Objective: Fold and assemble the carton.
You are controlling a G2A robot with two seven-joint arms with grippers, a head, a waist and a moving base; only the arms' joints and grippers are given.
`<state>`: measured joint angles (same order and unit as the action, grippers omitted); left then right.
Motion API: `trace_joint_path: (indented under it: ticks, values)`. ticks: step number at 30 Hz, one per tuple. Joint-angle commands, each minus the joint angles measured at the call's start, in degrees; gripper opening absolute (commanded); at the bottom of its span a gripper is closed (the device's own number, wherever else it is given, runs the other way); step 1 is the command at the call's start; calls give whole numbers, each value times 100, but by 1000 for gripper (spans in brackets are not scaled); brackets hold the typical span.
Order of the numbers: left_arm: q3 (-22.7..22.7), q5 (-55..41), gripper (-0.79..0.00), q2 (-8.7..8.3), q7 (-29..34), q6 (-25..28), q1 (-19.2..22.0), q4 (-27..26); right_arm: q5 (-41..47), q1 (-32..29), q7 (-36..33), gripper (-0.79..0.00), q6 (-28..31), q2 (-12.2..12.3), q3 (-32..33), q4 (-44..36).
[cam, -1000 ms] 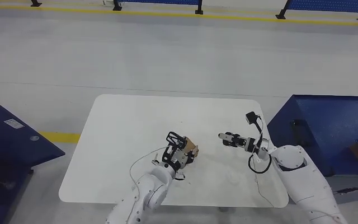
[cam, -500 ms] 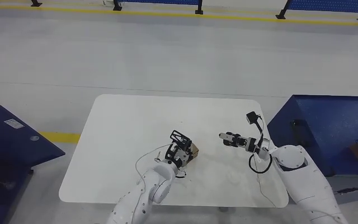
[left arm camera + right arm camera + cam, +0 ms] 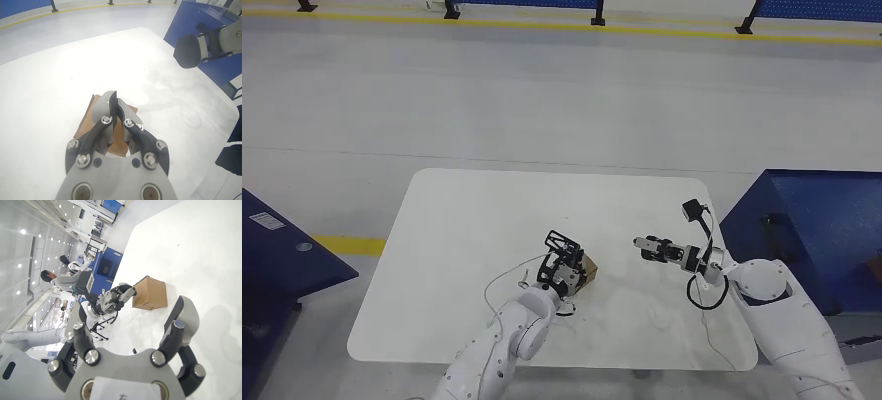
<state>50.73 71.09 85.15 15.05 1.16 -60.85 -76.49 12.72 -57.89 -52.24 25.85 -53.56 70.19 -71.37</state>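
Note:
A small brown carton (image 3: 589,268) sits on the white table (image 3: 472,230), a little in front of its middle. My left gripper (image 3: 565,258) is shut, its fingertips (image 3: 113,96) pressed together over the carton's top (image 3: 85,117). The right wrist view shows the left gripper (image 3: 132,291) touching the upper edge of the carton (image 3: 151,292), which stands as a closed-looking box. My right gripper (image 3: 642,243) hovers open to the right of the carton, apart from it, with nothing between its fingers (image 3: 184,306).
A blue bin (image 3: 812,235) stands off the table's right edge, another blue bin (image 3: 277,255) off the left. Bare tabletop lies all around the carton. The right arm's end (image 3: 187,51) hangs over the table's right side.
My left gripper has shifted slightly to the right onto the carton, and less brown card shows beside it. The right arm has stayed still.

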Motion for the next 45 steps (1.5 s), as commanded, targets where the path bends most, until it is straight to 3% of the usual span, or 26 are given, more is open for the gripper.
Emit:
trace_joint_path:
  ticks: [1,22,30,37,42,45]
  values:
    - [-26,18,-785,13,106,-8,37,95,0,0,0,0,0,0,0,0]
    - [7,-73,-785,103,-197,-135,-44,70,0,0,0,0,0,0,0,0]
    - [-16,-55,-785,138,26,-121,38,241,0,0,0,0,0,0,0,0]
    - [45,12,-785,132,-154,-122,-89,25,0,0,0,0,0,0,0,0]
    - [-30,0,-785,177,73,-154,23,281,0,0,0,0,0,0,0,0]
    - [-37,-67,-785,203,-130,-197,10,243,0,0,0,0,0,0,0,0]
